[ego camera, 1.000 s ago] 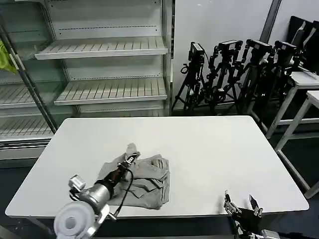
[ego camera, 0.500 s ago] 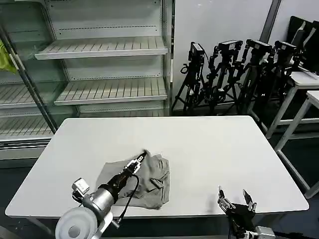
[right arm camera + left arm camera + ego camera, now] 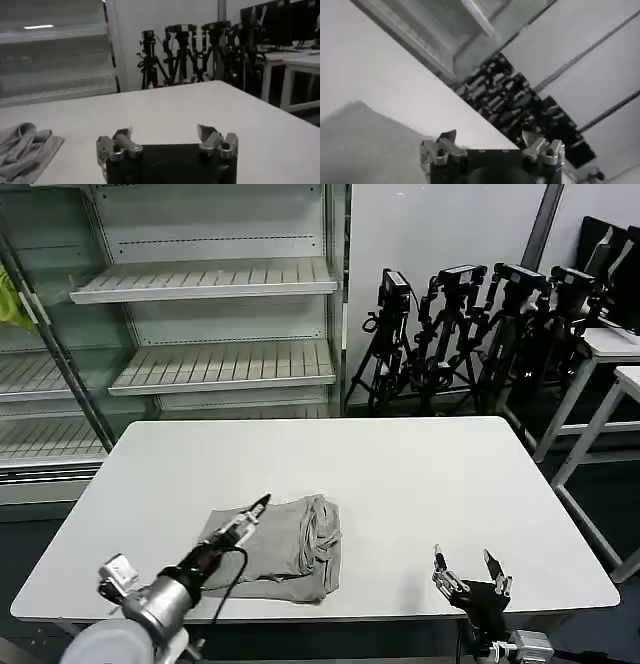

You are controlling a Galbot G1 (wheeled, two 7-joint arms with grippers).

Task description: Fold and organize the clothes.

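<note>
1. Since a second ago, the left hand point(image 3: 258, 506) has come away from the shirt point(image 3: 285, 546) and pulled back toward the near-left; the cloth it had lifted now lies flat, and the garment is a tidier folded block than before.
2. Over the same second the right hand point(image 3: 468, 565) has shifted slightly left along the near edge of the surface point(image 3: 420, 474).
3. Nearest the robot, the right hand sits at the near edge toward the right corner, fingers spread apart and holding nothing; from its wrist camera the two fingertips point(image 3: 206, 132) stand well apart above bare surface point(image 3: 165, 107).
4. The left arm reaches in from the near-left corner, its hand hanging over the left part of the shirt, pointing toward the far right.
5. From the left wrist camera the left hand point(image 3: 490, 139) shows its fingers apart with nothing between them, grey fabric point(image 3: 365, 145) lying below.
6. The light grey shirt lies folded on the surface near the near edge, left of centre, with bunched folds along its right side.
7. From the right wrist camera, that bunched side of the shirt point(image 3: 25, 145) lies well apart from the right hand.
8. Beyond the far edge stand metal shelves point(image 3: 220, 324) on the left and a row of black tripods point(image 3: 470, 334) on the right.
</note>
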